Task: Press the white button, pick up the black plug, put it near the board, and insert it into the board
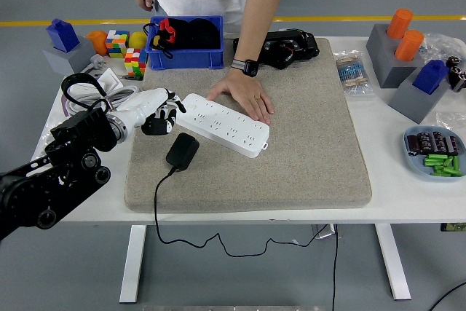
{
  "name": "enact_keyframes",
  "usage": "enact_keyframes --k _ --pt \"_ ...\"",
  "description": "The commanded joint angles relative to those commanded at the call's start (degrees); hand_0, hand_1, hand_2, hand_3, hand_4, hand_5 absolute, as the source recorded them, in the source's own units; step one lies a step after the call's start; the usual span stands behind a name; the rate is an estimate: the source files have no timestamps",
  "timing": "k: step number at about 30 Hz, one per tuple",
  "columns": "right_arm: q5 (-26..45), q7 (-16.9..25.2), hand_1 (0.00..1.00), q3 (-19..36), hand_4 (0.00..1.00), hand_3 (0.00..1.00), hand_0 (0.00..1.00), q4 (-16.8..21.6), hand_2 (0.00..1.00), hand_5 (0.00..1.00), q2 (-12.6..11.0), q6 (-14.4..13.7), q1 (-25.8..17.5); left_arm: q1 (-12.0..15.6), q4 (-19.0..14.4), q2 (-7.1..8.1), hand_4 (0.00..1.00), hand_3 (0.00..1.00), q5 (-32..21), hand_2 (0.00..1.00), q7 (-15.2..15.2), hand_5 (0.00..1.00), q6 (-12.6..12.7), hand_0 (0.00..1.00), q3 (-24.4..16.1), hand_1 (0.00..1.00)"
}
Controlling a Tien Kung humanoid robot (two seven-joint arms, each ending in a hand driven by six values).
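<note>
A white power strip (224,124) lies slantwise on the grey felt mat (306,158). A person's hand (244,97) rests flat on its far edge. The black plug (182,150) lies on the mat just in front of the strip's left end, its cable (156,209) trailing over the table's near edge. My left hand (162,111), white with dark fingertips, hovers left of the strip's end and up-left of the plug, fingers loosely curled and holding nothing. It is apart from the strip. The right arm is out of view.
A blue bin (185,41) with black items stands on the mat's far left corner. Coloured cubes (124,50) and a blue block on a grey stand (64,43) sit at the far left. Grey stands with orange and blue pieces (405,56) and a tray of small parts (435,152) occupy the right.
</note>
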Motion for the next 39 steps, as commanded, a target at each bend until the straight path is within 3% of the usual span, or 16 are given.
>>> enact_keyframes --k 1,6,7,18,19,24,25,31,32,36,37,39 --pt "-0.01 0.01 0.567 0.0 0.669 0.542 0.621 0.04 0.61 0.346 -0.01 0.0 0.05 0.69 -0.66 0.11 0.878 0.863 0.31 0.696 -0.12 0.263 0.28 0.545 -0.3 0.729" --pt "-0.09 0.04 0.567 0.0 0.669 0.542 0.621 0.1 0.61 0.346 0.03 -0.01 0.16 3.83 -3.63 0.32 0.878 0.863 0.64 0.696 -0.04 0.263 1.22 0.545 -1.68 0.729" --pt "-0.07 0.03 0.568 -0.05 0.669 0.541 0.621 0.09 0.61 0.346 0.03 0.0 0.15 4.23 -3.98 0.3 0.955 0.912 0.76 0.8 0.12 0.42 1.31 0.701 -1.87 0.818" --pt "0.01 0.07 0.568 -0.51 0.667 0.541 0.62 0.07 0.61 0.342 0.01 -0.01 -0.03 6.35 -4.4 -0.53 0.971 0.893 3.77 0.811 1.75 0.418 2.21 0.72 -0.67 0.828" --pt "-0.01 0.1 0.568 -0.47 0.667 0.54 0.621 0.1 0.61 0.341 0.03 -0.03 -0.06 6.52 -4.36 -0.67 0.922 0.759 3.98 0.693 1.89 0.229 2.39 0.467 -0.42 0.719" --pt "0.03 0.16 0.568 -0.53 0.667 0.54 0.621 0.06 0.61 0.341 0.1 -0.05 -0.28 6.89 -3.45 -1.37 0.922 0.759 4.84 0.693 2.03 0.229 2.93 0.467 0.19 0.719" --pt "0.02 0.19 0.568 -0.56 0.667 0.54 0.621 0.06 0.609 0.34 0.09 -0.07 -0.29 6.91 -3.14 -1.51 0.875 0.662 4.93 0.619 2.05 0.122 3.13 0.341 0.26 0.625" --pt "0.05 0.53 0.568 -0.37 0.667 0.54 0.621 0.07 0.609 0.34 0.15 -0.23 -0.32 6.9 -2.05 -1.95 0.875 0.662 5.78 0.619 2.09 0.122 3.89 0.341 0.47 0.625" --pt "0.06 0.68 0.569 -0.28 0.666 0.539 0.621 0.09 0.608 0.339 0.17 -0.31 -0.32 6.91 -1.84 -2.02 0.834 0.617 6.1 0.555 2.07 0.075 4.04 0.254 0.44 0.522" --pt "0.08 1.05 0.569 -0.12 0.666 0.539 0.621 0.13 0.608 0.339 0.22 -0.49 -0.3 6.92 -1.61 -2.15 0.834 0.617 6.62 0.555 1.63 0.075 4.99 0.254 0.37 0.522" --pt "0.11 1.1 0.568 -0.13 0.666 0.539 0.621 0.11 0.608 0.339 0.22 -0.52 -0.31 6.91 -1.56 -2.21 0.78 0.583 6.67 0.469 1.49 0.015 5.29 0.186 0.36 0.37" --pt "0.12 1.14 0.568 -0.16 0.666 0.539 0.621 0.09 0.608 0.339 0.24 -0.55 -0.31 6.88 -1.42 -2.33 0.78 0.583 6.74 0.469 1.35 0.015 5.61 0.186 0.37 0.37"
